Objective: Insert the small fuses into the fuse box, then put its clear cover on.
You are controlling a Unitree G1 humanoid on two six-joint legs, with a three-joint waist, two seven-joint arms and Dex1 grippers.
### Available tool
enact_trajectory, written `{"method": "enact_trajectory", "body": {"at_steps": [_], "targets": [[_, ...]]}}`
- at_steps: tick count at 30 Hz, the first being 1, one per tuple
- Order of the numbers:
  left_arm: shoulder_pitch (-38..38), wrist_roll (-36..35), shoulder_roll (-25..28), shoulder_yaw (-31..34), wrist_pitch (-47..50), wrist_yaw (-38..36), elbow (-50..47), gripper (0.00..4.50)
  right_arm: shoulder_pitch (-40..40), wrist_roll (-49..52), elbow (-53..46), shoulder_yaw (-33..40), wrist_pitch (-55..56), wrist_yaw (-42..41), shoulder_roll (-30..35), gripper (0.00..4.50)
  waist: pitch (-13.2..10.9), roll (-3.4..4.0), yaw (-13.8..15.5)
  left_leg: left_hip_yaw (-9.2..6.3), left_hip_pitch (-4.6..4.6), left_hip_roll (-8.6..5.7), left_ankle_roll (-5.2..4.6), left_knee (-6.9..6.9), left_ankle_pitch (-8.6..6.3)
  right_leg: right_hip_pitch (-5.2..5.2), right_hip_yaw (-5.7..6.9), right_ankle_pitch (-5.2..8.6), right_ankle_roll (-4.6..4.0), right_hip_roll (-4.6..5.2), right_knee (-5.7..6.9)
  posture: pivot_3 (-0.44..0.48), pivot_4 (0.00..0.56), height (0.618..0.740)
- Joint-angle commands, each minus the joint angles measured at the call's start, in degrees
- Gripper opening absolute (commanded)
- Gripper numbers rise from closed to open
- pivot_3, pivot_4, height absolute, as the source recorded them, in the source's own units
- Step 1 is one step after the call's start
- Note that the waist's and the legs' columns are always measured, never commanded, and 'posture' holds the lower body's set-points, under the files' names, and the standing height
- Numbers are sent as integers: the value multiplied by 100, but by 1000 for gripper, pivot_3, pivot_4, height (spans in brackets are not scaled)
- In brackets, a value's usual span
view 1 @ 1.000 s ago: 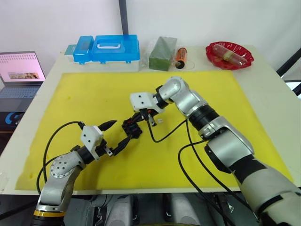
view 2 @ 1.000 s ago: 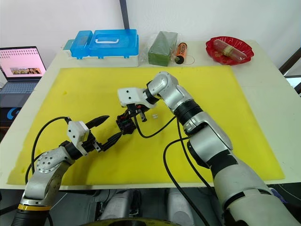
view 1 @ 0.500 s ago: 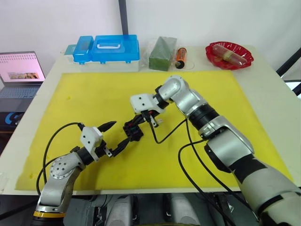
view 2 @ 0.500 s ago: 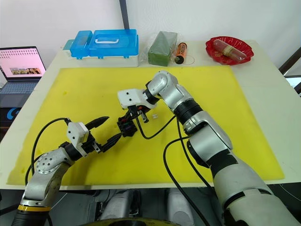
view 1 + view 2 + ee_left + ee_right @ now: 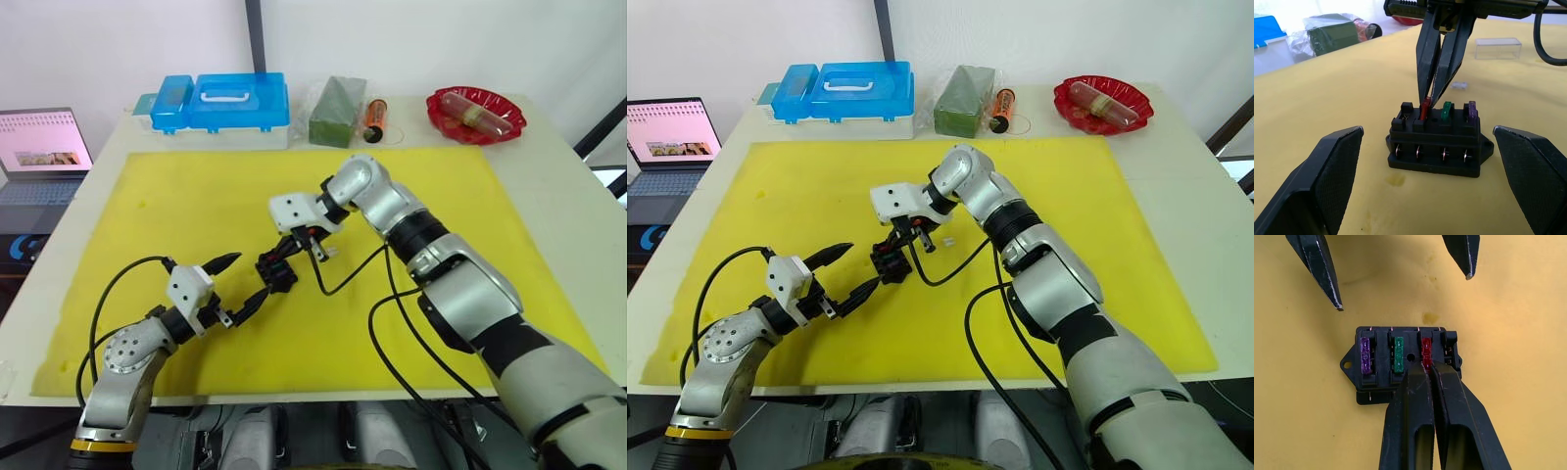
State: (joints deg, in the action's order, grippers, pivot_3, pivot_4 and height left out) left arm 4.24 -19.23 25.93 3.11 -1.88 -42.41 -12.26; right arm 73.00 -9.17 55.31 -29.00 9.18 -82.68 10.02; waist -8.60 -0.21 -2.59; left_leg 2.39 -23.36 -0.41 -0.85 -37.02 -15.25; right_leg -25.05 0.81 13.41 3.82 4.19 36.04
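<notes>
Little is changed since a second ago: the fuse box (image 5: 275,271) is held to the same spot on the yellow mat (image 5: 147,215), with the left gripper (image 5: 238,281) spread wide on either side of it, touching nothing. Right gripper (image 5: 1436,95), fingers pressed together on the red fuse (image 5: 1425,107): a straight downward push is advised until it is seated level with the green fuse (image 5: 1399,354) and purple fuse (image 5: 1366,355). Recorded by the left wrist view: a loose pale fuse (image 5: 1459,85) and, farther off, the clear cover (image 5: 1497,48).

Silver-grey jointed arms showing black bands, white wrist housings, black cables looping alongside, tapering black fingers (image 5: 1410,426) showing textured pads
</notes>
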Motion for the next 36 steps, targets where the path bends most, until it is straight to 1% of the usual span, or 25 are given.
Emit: {"method": "enact_trajectory", "body": {"at_steps": [1, 6, 10, 22, 30, 33, 34, 36], "targets": [[14, -4, 3, 46, -139, -27, -51, 4500, 133, -226, 103, -14, 130, 102, -31, 12, 0, 0, 0, 0, 0, 0, 1, 0, 0, 0, 0, 0, 0, 0, 0, 0, 150, 740], [-16, 2, 1, 46, -161, -52, 2, 4500, 178, -232, 139, 47, 144, 54, -30, 12, 0, 0, 1, 0, 0, 0, 1, 0, 1, 0, 0, 0, 0, 0, 1, 0, 150, 740], [-9, 9, -5, 35, -174, -62, 8, 4500, 192, -122, 51, 151, 9, -55, -36, 980, 0, 0, 1, 0, 0, 0, 2, 0, 1, -1, 0, 0, 0, 0, 1, 0, 150, 740], [-27, 19, 16, 41, -173, -83, 21, 4500, 211, 92, -268, 430, -332, -242, -7, 980, -1, 1, 2, 0, -2, 0, 3, 1, 0, -4, 0, -1, 2, 0, 1, 0, 150, 740], [-92, 9, 33, 40, -142, -92, 12, 4500, 165, 383, -908, 721, -943, -403, 57, 980, -1, 1, 2, 0, -2, 0, 4, 2, -1, -5, 0, -1, 2, 1, 1, 0, 150, 740], [-119, 0, 30, 44, -137, -92, 10, 4500, -43, 506, -1212, 777, -1163, -311, 9, 369, -1, 1, 3, 0, -3, 0, 4, 2, -1, -6, 0, -2, 3, 1, 2, 0, 150, 740], [-117, 1, 29, 41, -140, -94, 5, 4500, -128, 504, -1300, 757, -1196, -283, 7, 72, 0, 0, 3, 0, -3, 0, 4, 2, -1, -6, 0, -2, 4, 1, 2, 0, 150, 740], [-127, 1, 28, 32, -136, -96, -2, 4500, -265, 478, -1428, 712, -1235, -217, 5, 30, 0, 0, 7, 0, -3, 0, 4, 2, -1, -5, 0, -4, 6, 1, 2, 0, 150, 740]]}}
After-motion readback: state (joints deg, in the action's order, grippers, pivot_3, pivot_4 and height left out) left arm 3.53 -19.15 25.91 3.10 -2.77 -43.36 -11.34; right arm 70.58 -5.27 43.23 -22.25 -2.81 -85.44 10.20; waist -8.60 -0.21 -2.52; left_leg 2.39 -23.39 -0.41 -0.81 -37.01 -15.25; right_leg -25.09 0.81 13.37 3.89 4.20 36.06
